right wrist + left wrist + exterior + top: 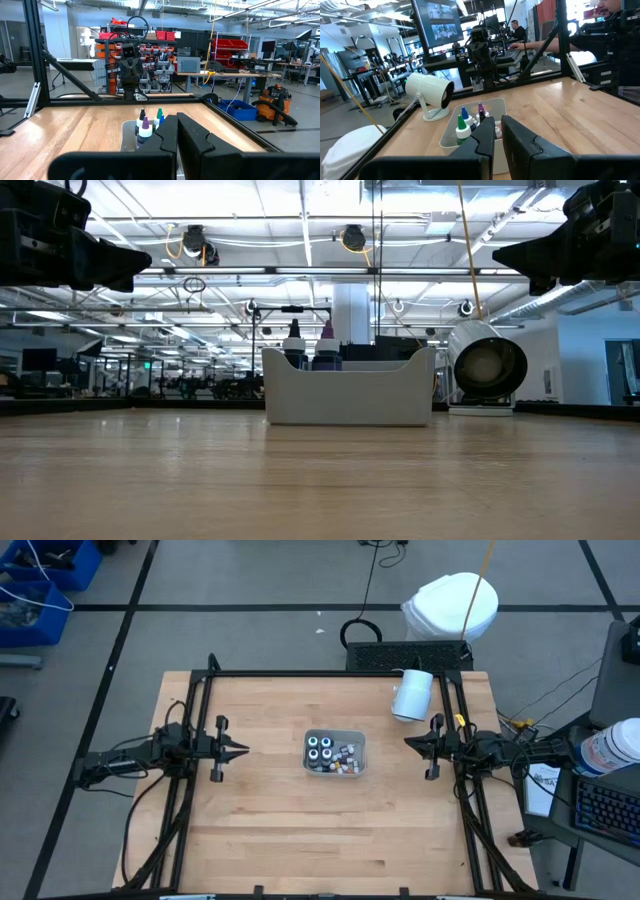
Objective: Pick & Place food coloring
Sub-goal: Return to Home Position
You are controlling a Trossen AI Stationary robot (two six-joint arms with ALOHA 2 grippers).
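Both arms raised at the sides, bottles in the bin.
Over the desk (300,840), my left end effector (240,750) hangs by the left edge and my right end effector (410,743) by the right edge, the left slightly open, the right closed, both holding nothing. The grey bin (361,739) sits mid-desk with the food coloring (322,750) standing inside.

The bench (280,830) is pale wood with plank grain. The tray (350,395) is light grey. The food coloring (322,751) shows blue, green and purple caps. The cylinder (411,695) is white.
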